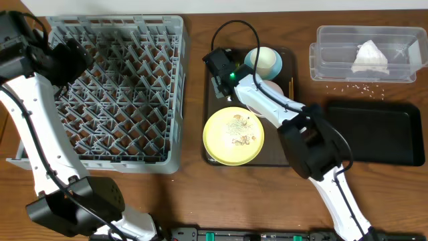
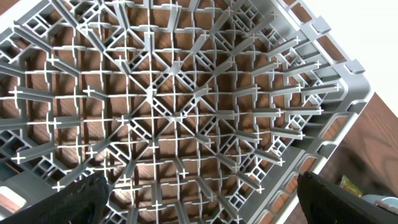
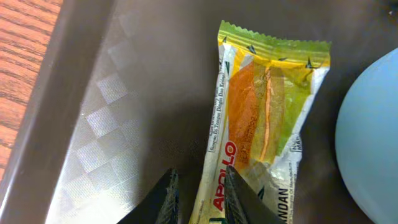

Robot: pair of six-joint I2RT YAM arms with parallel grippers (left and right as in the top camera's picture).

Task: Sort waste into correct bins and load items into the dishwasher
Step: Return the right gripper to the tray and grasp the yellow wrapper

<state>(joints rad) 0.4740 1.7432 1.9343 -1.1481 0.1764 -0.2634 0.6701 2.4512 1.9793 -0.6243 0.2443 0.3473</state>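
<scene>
A green-and-yellow snack wrapper [image 3: 264, 118] lies flat on the brown tray [image 3: 93, 137], beside the light blue bowl [image 3: 373, 137]. My right gripper [image 3: 202, 202] hangs low over it, its fingers close together and straddling the wrapper's left edge, with a small gap still showing. In the overhead view that gripper [image 1: 218, 67] covers the wrapper at the tray's far left corner. My left gripper [image 2: 202, 205] stands wide open and empty over the grey dishwasher rack [image 1: 117, 90]. The crumpled napkin [image 1: 370, 57] lies in the clear tub [image 1: 334, 53].
The brown tray [image 1: 212, 127] also carries a yellow plate [image 1: 233, 136] with crumbs, the blue bowl [image 1: 263, 61], a white cup [image 1: 273, 87] and chopsticks [image 1: 291, 86]. A black tray [image 1: 374, 132] sits at the right. Rice-like crumbs [image 1: 351, 87] are scattered on the table below the tub.
</scene>
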